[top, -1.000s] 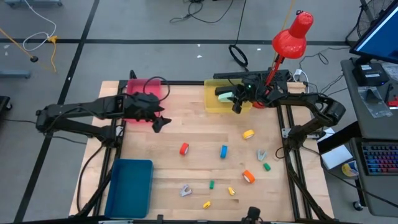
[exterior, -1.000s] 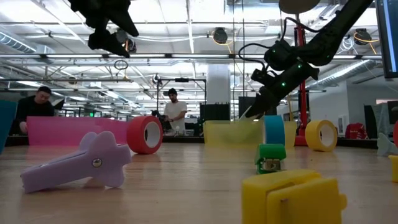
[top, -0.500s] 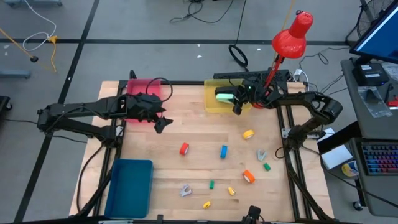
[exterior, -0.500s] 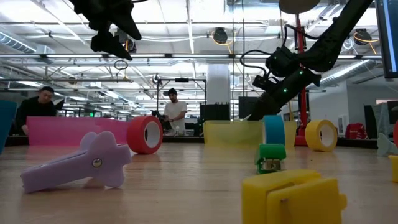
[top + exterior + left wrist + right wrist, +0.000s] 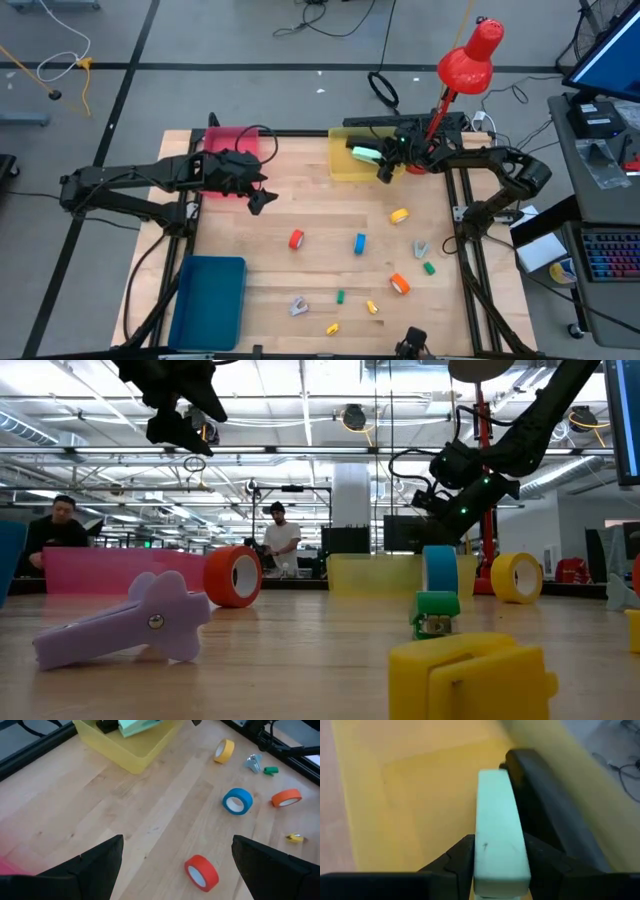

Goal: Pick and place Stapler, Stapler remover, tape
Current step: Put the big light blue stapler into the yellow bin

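My right gripper [image 5: 383, 165] is over the yellow bin [image 5: 345, 168] at the table's far edge, shut on the mint-green stapler [image 5: 365, 153]. A black object [image 5: 545, 795] lies in the bin beside it. My left gripper [image 5: 258, 198] hangs open above the table, in front of the pink bin [image 5: 235, 143]. Resting on the wood are the red [image 5: 296, 239], blue [image 5: 360, 243], yellow [image 5: 399, 215] and orange [image 5: 400, 284] tape rolls. A grey stapler remover [image 5: 421, 248] and a lilac one [image 5: 298, 305] also lie there. My right gripper pinches one end of the stapler [image 5: 501, 870] between its two fingers, one on each long side. The stapler's body [image 5: 495, 805] reaches forward past the fingertips, along the fingers, toward the table's left. It is held slanting, its far end down, over the yellow bin's floor.
A blue tray [image 5: 210, 300] sits at the near left corner. Small green [image 5: 429, 268] and yellow [image 5: 332, 328] blocks lie among the tape rolls. A red lamp [image 5: 470, 55] stands behind the far right corner. People show in the room beyond the table.
My right gripper, still shut on the stapler, has sunk a little over the yellow bin and drifted toward the table's right. The stapler has turned slightly with it. My left gripper has kept almost still.
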Available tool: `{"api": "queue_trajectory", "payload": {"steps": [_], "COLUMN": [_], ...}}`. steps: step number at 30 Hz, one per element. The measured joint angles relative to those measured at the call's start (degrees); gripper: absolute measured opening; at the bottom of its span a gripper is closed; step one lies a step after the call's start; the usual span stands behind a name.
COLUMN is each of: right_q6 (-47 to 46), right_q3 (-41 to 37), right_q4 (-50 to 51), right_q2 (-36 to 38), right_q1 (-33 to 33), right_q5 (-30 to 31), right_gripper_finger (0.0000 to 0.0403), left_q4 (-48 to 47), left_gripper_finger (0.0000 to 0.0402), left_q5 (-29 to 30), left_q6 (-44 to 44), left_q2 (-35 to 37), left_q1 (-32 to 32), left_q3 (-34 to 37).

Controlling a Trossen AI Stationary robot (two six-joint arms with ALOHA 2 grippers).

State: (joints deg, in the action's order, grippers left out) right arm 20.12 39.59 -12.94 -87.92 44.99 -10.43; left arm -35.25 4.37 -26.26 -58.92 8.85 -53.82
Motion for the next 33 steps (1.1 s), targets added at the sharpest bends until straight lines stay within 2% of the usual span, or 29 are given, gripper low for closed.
{"api": "queue_trajectory", "payload": {"steps": [28, 33], "right_q6": [2.03, 2.09], "right_q3": [0.04, 0.09], "right_q4": [1.17, 1.17], "right_q2": [0.02, 0.04], "right_q1": [-0.04, -0.04], "right_q5": [0.15, 1.99], "right_gripper_finger": [0.0142, 0.0161], "left_q4": [-0.02, -0.02], "left_gripper_finger": [0.0365, 0.0365], "left_q5": [0.01, 0.01], "left_q6": [0.26, 0.28], "left_q2": [-0.01, 0.01], "left_q1": [0.0, 0.02], "left_q3": [0.0, 0.0]}}
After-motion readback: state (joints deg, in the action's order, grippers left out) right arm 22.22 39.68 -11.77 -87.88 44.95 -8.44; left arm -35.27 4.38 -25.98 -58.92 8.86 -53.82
